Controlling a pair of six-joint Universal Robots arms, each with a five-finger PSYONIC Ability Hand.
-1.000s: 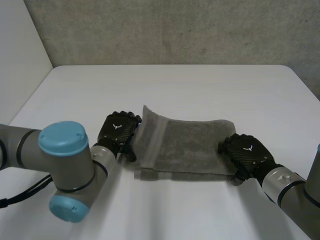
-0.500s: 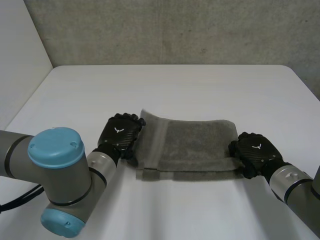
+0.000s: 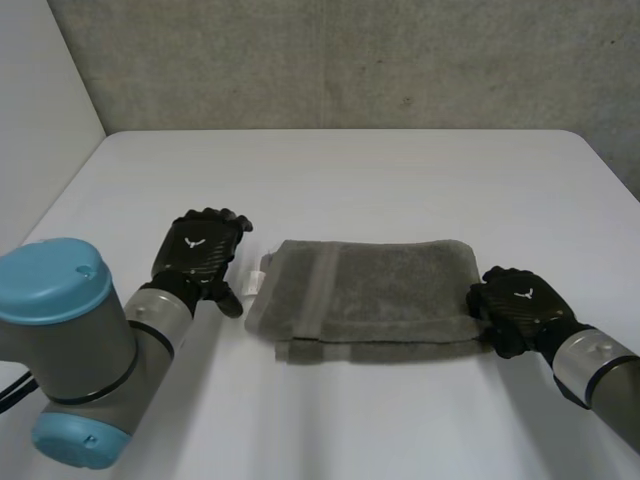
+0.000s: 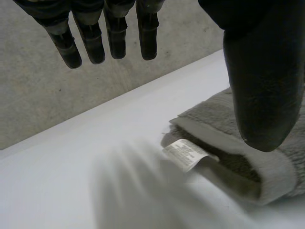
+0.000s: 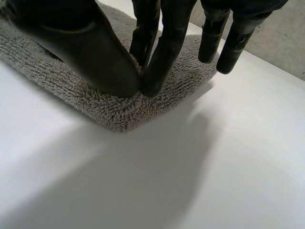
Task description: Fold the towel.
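1. A white table [image 3: 400, 170] takes up most of the head view. Its rounded far corners sit at the upper left and upper right of the frame.
2. A rough grey concrete wall [image 3: 350, 60] runs across the top of the frame, behind the table's far edge.
3. A plain white panel [image 3: 40, 100] stands at the upper left, alongside the table.

No word or number can be read anywhere. A small white tag [image 4: 186, 153] sticks out from the towel [image 3: 370, 290] at its nine o'clock end in the head view, and the left wrist view shows rows of grey print on it, too fine to make out. The backs of the left hand [image 3: 200, 255] and the right hand [image 3: 520, 310] each bear a small white winged emblem without letters.
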